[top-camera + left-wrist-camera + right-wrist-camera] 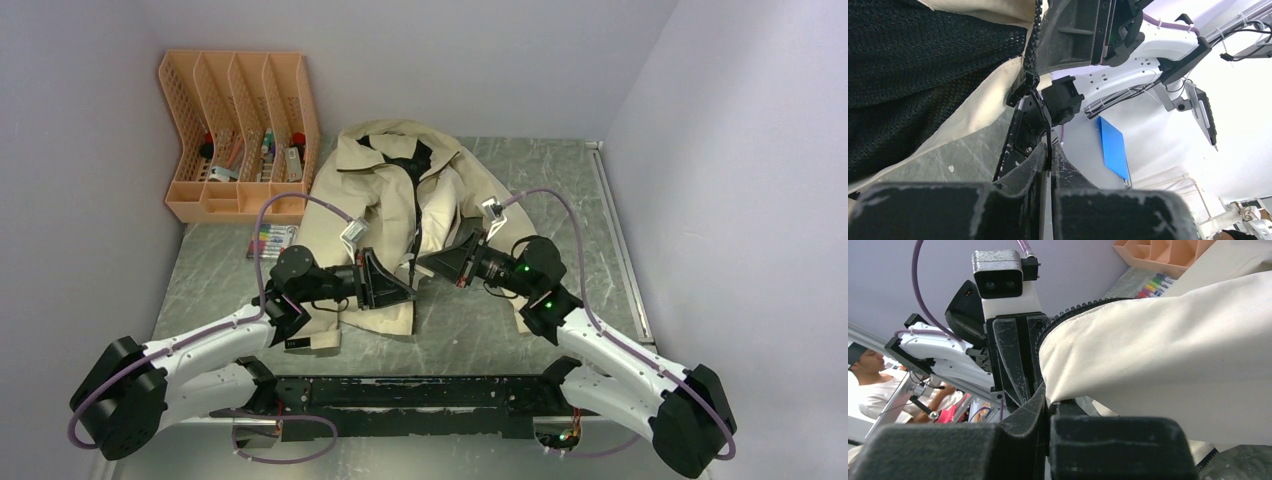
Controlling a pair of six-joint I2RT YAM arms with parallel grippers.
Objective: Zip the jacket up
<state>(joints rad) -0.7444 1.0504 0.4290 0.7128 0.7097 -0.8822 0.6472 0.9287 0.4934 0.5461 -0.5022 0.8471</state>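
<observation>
The beige jacket (385, 190) lies on the table, collar at the far side, its front open at the top with dark lining showing. The dark zipper runs down its middle. My left gripper (405, 287) and right gripper (425, 265) meet tip to tip at the zipper's lower end. In the left wrist view my left gripper (1050, 152) is shut on the thin dark pull tab (1048, 130) hanging from the slider (1023, 87). In the right wrist view my right gripper (1048, 402) is shut on the jacket's beige edge (1173, 355) beside the zipper teeth (1068, 312).
An orange file organiser (240, 130) with small items stands at the back left. A pack of markers (272, 240) lies in front of it. A black rail (410, 395) runs along the near edge between the arm bases. Walls close in the left, back and right.
</observation>
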